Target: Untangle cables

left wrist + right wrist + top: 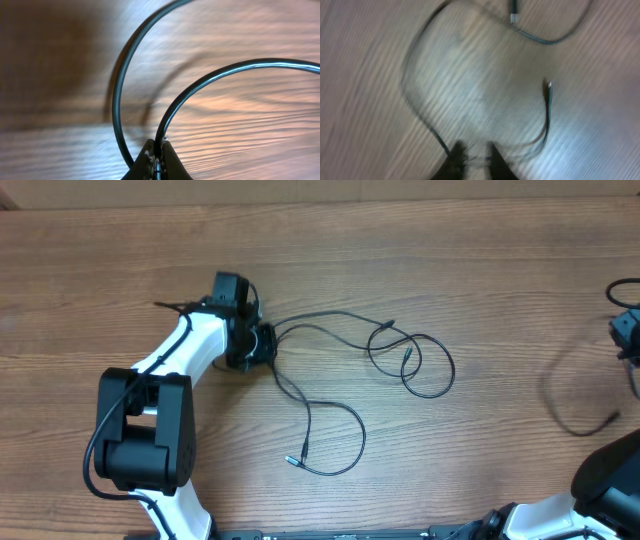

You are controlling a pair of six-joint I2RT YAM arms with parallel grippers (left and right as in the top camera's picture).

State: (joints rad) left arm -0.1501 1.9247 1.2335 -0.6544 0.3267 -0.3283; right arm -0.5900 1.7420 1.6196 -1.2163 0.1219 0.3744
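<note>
Cables (340,314) sprawl looped on the table (400,260); left hand (262,345) pinches one strand; right hand (474,150) opening above the table.

No text, label, brand, number or sign can be read in any of the three views. The cables (114,105) and the wooden desk (400,250) show no marking that can be read. The right wrist view is too blurred for any small print to be made out.
</note>
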